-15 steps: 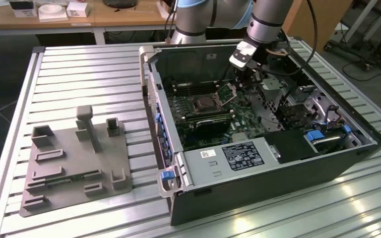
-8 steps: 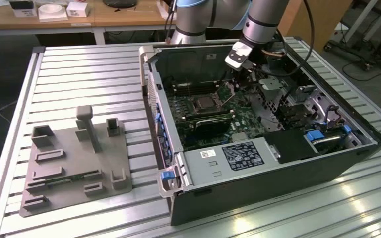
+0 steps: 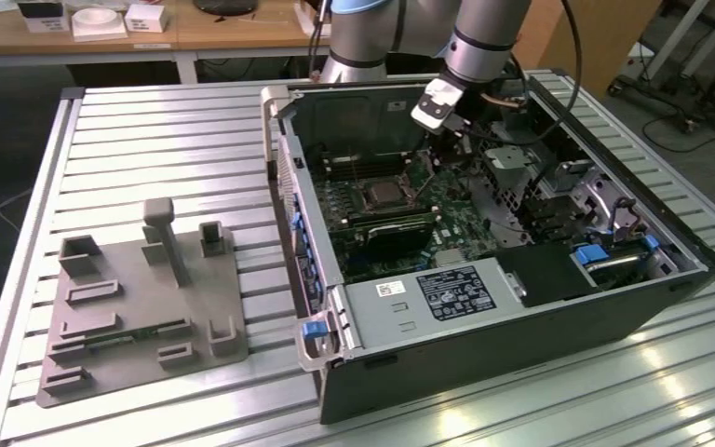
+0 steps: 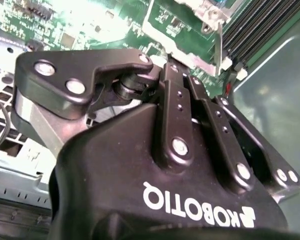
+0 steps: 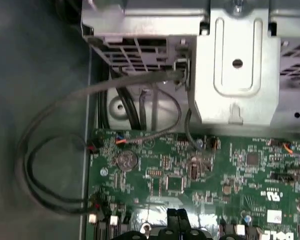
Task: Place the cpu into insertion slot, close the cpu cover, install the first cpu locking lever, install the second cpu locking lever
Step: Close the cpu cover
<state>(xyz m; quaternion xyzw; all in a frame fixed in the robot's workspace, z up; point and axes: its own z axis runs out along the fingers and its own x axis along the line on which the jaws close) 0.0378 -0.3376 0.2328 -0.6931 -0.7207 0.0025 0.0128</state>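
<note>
The arm (image 3: 482, 33) is made of round silvery-grey tubes. A pale blue cap (image 3: 370, 6) sits on the joint farthest from the end effector (image 4: 157, 66), and a dark band rings the tube nearer it. Just beside the end effector, a grey-white block (image 3: 436, 102) is mounted on the wrist, and black cables (image 3: 521, 88) loop past. In the second wrist view the end effector has a glossy black rounded housing (image 4: 115, 175) with white lettering, flat black link bars (image 4: 177, 115) and round silver screw heads (image 4: 179, 146).
</note>
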